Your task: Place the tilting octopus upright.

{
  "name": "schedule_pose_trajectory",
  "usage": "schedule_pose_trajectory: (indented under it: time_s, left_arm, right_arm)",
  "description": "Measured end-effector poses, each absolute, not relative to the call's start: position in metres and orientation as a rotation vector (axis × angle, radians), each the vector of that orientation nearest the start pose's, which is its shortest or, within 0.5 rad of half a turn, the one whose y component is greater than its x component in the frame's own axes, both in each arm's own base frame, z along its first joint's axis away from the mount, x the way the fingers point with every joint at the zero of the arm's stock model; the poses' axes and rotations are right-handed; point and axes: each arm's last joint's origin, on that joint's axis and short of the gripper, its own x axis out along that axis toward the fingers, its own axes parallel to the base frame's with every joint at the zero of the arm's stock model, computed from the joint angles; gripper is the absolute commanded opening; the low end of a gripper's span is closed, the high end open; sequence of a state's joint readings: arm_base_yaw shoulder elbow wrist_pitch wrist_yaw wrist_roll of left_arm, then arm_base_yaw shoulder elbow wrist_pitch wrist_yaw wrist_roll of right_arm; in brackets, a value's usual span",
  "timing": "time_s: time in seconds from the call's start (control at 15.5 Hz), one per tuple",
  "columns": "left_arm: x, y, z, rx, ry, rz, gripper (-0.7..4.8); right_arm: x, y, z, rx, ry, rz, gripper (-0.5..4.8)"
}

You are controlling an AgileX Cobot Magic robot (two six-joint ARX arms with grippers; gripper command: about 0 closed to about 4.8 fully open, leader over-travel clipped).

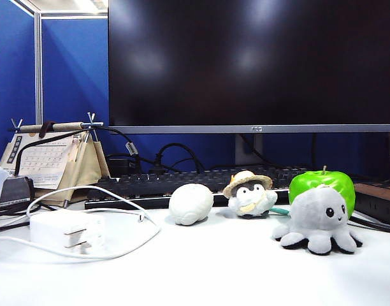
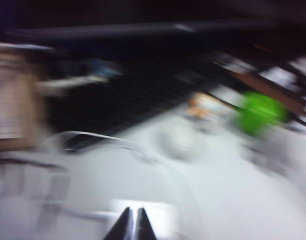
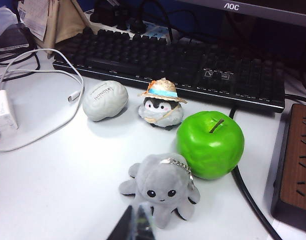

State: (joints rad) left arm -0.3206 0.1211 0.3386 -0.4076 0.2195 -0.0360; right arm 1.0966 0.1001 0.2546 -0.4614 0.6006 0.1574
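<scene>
Left gripper [image 2: 133,222]: two dark fingertips pressed together with only a thin slit between them, holding nothing. It hangs above the white table [image 1: 220,268]; its wrist view is heavily blurred.
Right gripper [image 3: 133,225]: dark fingertips closed together, holding nothing, in the air just in front of the octopus and not touching it. Neither gripper shows in the exterior view.
Octopus [image 3: 162,189]: light grey plush with a round head, two black eyes and a small smile. It sits upright on stubby tentacles, which show black undersides in the exterior view. A silver keychain lies over the top of its head.
Octopus position: on the table directly in front of the green apple [image 3: 210,145], its head touching or almost touching the fruit.
Apple: glossy green with a brown stem, the landmark for the rest.
Penguin plush [image 3: 162,106]: small, in a straw hat, just beside the apple on the keyboard side.
White brain-shaped lump [image 3: 105,101]: beyond the penguin from the apple, with faint printed lettering.
Keyboard [image 3: 168,62]: black, behind the apple, under a dark monitor [image 1: 252,60].
White charger [image 1: 67,231]: well apart from the apple, at the far side of the table, cable looped.
</scene>
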Motion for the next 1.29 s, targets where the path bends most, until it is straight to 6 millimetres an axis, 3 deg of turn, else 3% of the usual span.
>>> schedule_pose_trajectory:
  time_s: [0.45,0.71,1.29]
  left_arm:
    - [0.072,-0.009,0.230,-0.047,0.134,-0.236,0.25]
    - [0.080,-0.009,0.207,-0.051,0.185,-0.218,0.25]
    - [0.092,-0.009,0.184,-0.062,0.073,-0.217,0.25]
  right_arm:
    - [0.050,0.061,0.199,-0.079,0.242,0.473,-0.05]
    - [0.050,0.061,0.199,-0.079,0.242,0.473,-0.05]
    - [0.050,0.061,0.199,-0.079,0.242,0.473,-0.05]
